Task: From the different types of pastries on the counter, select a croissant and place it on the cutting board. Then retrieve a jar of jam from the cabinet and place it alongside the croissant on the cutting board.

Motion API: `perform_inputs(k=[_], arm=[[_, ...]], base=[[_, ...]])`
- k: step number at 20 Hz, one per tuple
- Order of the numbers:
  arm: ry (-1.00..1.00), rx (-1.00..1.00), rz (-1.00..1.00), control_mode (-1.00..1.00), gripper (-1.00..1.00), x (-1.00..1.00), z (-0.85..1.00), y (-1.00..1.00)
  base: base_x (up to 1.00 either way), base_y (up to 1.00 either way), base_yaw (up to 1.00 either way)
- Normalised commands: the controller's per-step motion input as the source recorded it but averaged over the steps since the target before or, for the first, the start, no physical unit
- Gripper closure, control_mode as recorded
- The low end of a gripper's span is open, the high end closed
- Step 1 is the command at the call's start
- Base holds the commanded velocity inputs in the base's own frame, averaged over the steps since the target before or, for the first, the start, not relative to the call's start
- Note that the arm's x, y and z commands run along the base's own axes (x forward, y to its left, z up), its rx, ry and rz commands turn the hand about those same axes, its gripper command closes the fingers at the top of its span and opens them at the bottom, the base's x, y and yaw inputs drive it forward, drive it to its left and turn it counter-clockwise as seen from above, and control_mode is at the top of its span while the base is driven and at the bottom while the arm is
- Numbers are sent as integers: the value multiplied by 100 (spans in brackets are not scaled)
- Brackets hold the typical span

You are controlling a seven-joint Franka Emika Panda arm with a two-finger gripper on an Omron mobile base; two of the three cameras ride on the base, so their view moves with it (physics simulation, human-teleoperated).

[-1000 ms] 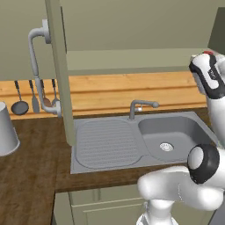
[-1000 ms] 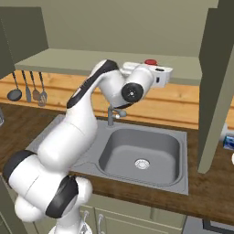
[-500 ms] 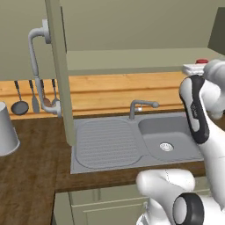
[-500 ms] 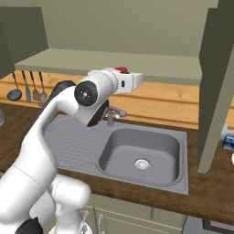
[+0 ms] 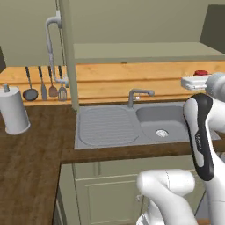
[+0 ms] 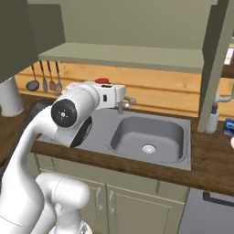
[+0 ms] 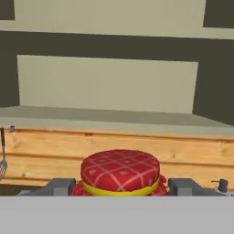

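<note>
Red checked lid of jar of jam [image 7: 120, 172] sits between jaws, closed on it; jar carried upright, high above sink [image 6: 150, 137], likely to clear desk [image 5: 30, 154] edge en route to cutting board.

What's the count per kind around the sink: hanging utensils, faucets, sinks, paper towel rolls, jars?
Hanging utensils: 4
Faucet: 1
Sink: 1
Paper towel roll: 1
Jar: 1
Total: 8
</note>
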Motion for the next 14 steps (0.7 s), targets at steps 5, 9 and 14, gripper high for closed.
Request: perform_inputs(k=[5,9,14], arm=[[0,0,0,100,100,0,0,0],[0,0,0,100,100,0,0,0],[0,0,0,100,100,0,0,0]], base=[[-100,-7,5],[-98,-86,-5],[-45,-100,-14]])
